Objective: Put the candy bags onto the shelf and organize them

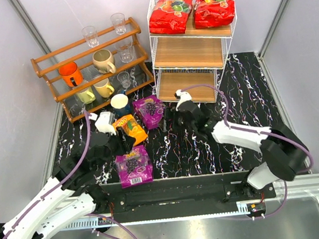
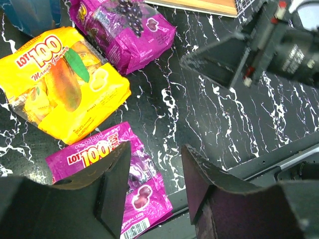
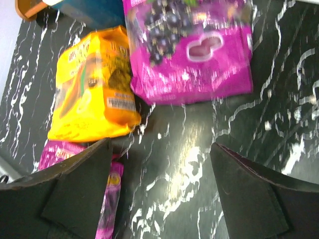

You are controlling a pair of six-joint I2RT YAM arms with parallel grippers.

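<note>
Two red candy bags [image 1: 171, 14] [image 1: 214, 8] lie on the top tier of the white wire shelf [image 1: 192, 51]. A purple bag [image 1: 149, 110], an orange-yellow bag [image 1: 131, 128] and a second purple bag [image 1: 134, 165] lie on the black marble table. My left gripper [image 1: 114, 139] is open and empty, hovering beside the near purple bag [image 2: 112, 174], with the yellow bag [image 2: 62, 89] beyond. My right gripper [image 1: 173, 115] is open and empty, just right of the far purple bag [image 3: 192, 50]; the yellow bag [image 3: 92, 89] lies left of it.
A low brown wooden rack [image 1: 92, 64] of mugs and glasses stands at the back left. A blue cup [image 1: 119, 103] sits in front of it, close to the bags. The shelf's two lower tiers [image 1: 194, 52] hold nothing. White walls enclose the table.
</note>
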